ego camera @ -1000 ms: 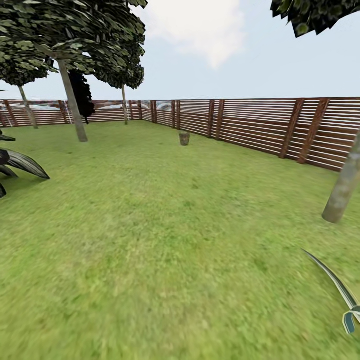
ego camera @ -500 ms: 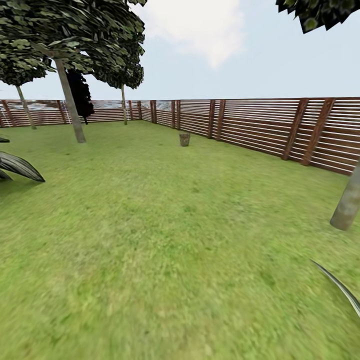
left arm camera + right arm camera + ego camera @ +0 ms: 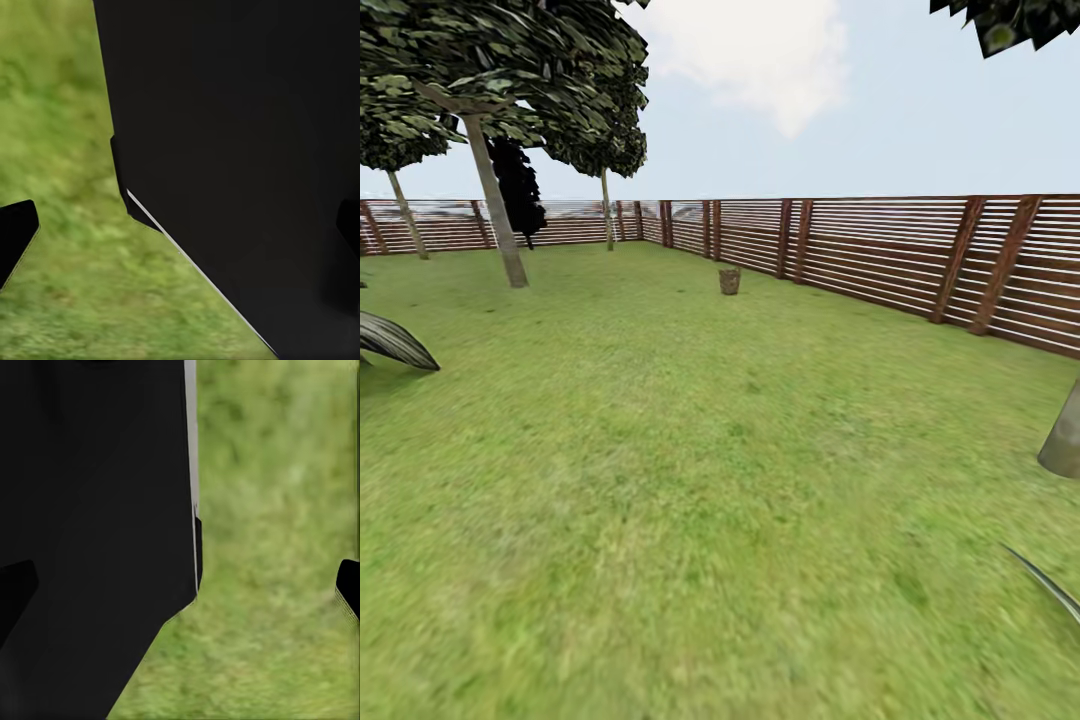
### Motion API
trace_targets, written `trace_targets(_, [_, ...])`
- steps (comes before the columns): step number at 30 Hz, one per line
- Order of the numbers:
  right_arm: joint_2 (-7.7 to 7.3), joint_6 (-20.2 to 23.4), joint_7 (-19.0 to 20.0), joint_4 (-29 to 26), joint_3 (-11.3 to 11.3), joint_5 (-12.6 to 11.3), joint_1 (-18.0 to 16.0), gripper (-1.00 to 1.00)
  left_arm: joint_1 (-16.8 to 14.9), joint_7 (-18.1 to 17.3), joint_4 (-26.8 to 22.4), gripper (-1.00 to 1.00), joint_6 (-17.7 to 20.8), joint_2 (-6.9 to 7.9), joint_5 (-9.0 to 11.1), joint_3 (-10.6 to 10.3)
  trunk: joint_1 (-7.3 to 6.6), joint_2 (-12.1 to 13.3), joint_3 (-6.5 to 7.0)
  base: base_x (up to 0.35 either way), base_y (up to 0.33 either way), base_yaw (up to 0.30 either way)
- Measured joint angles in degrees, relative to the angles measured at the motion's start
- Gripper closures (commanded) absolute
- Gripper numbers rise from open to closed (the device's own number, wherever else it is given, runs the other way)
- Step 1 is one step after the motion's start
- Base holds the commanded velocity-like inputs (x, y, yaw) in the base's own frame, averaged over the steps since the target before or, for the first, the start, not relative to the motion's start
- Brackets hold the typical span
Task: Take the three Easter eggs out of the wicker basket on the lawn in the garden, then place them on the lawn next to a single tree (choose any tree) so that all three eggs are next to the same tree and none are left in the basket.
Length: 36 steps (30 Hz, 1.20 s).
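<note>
The wicker basket (image 3: 729, 280) stands far off on the lawn (image 3: 690, 470), small and brown, a short way in front of the fence. The Easter eggs are hidden at this distance. A tree (image 3: 496, 205) with a pale trunk rises at the far left, and another tree's trunk base (image 3: 1064, 438) stands close at the right edge. In the left wrist view my left gripper (image 3: 180, 229) is open over grass beside a black robot part. My right gripper (image 3: 182, 589) in the right wrist view is open too, with nothing between its fingers.
A brown slatted fence (image 3: 880, 255) runs along the back and right side. Two more thin trees (image 3: 606, 210) and a dark columnar tree (image 3: 520, 190) stand by the far fence. Long dark plant leaves (image 3: 390, 342) reach in at the left, and one leaf (image 3: 1050, 585) at the lower right.
The whole view has shifted as the camera moves forward: the near right trunk and the left plant leaves slide toward the edges. The basket stays about centred.
</note>
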Motion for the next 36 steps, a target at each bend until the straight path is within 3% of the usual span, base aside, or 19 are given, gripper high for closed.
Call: trace_targets(36, [0.01, 0.0, 0.0, 0.0, 0.0, 0.0, 0.0, -1.00, 0.0, 0.0, 0.0, -1.00, 0.0, 0.00, 0.0, 0.0, 0.00, 0.0, 0.00, 0.338, 0.000, 0.000])
